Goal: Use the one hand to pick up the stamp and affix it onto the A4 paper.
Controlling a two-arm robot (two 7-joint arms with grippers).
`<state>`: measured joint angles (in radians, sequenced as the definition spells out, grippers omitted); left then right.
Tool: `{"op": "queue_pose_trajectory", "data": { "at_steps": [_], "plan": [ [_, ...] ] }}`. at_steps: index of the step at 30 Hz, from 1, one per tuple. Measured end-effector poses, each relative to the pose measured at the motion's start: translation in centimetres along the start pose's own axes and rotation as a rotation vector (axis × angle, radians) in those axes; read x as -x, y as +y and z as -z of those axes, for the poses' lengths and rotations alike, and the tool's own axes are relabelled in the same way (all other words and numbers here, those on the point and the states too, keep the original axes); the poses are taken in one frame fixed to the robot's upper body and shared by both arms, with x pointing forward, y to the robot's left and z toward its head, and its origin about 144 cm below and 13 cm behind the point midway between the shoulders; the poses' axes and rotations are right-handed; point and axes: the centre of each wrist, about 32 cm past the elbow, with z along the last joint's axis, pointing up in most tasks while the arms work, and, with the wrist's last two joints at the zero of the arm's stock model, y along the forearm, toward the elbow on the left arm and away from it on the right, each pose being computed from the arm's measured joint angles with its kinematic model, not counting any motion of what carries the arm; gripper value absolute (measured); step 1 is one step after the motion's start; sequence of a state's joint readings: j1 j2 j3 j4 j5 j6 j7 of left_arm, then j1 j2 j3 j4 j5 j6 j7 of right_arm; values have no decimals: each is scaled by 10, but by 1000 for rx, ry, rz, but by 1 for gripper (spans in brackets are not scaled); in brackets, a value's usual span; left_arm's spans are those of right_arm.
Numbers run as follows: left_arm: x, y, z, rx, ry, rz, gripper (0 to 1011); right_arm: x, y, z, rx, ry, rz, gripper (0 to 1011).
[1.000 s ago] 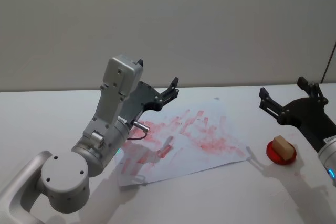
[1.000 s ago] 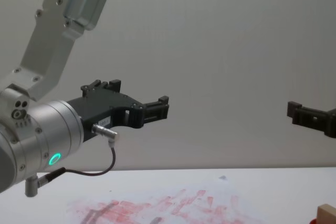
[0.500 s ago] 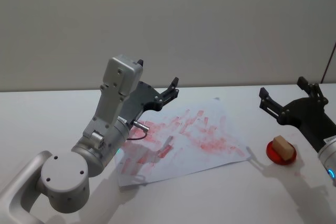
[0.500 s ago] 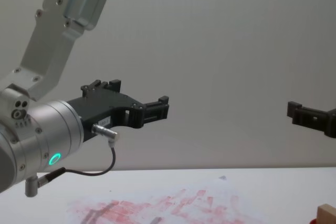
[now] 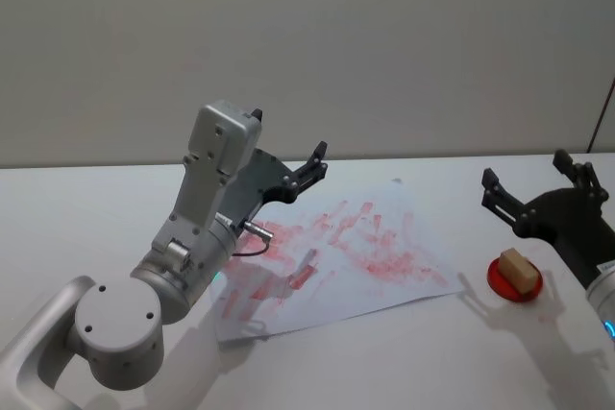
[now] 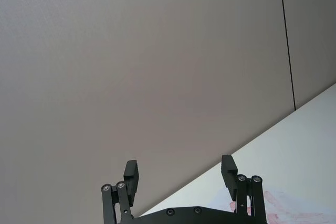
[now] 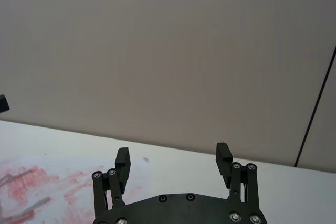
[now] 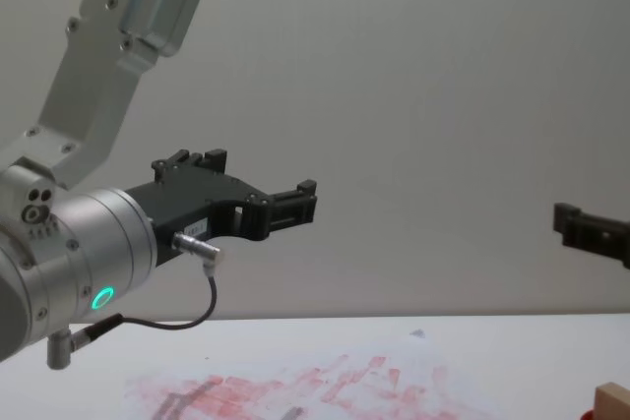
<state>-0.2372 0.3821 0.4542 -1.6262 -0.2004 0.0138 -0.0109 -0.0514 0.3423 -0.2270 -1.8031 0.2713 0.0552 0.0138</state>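
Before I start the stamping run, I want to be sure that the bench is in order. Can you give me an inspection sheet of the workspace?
Surface: white table, level.
Job's things: A4 paper mid-table, covered in red prints; stamp upright on its red round base, to the paper's right and apart from it.
Clutter: nothing seen.
Grippers: right gripper open and empty, raised above the table near the stamp; left gripper open and empty, raised over the paper's left part.
Cables: dark cable looped at the left wrist, hanging above the table.
Surroundings: plain grey wall; nothing else seen.
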Motion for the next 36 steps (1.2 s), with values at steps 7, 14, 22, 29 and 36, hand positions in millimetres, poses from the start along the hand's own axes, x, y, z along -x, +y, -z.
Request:
{"op": "queue_pose_trajectory", "data": {
  "at_steps": [7,14,22,29,36],
  "plan": [
    [0,0,0,0,0,0,1001,6,-12,1,57,0,37,1001],
    [0,0,0,0,0,0,1001,13,-23,4,150,6,65,1001],
    [0,0,0,0,0,0,1001,17,-29,9,253,11,96,1001],
    [0,0,0,0,0,0,1001,15,-30,13,312,9,114,1001],
    [0,0,0,0,0,0,1001,10,-29,17,363,2,128,1001]
  ]
}}
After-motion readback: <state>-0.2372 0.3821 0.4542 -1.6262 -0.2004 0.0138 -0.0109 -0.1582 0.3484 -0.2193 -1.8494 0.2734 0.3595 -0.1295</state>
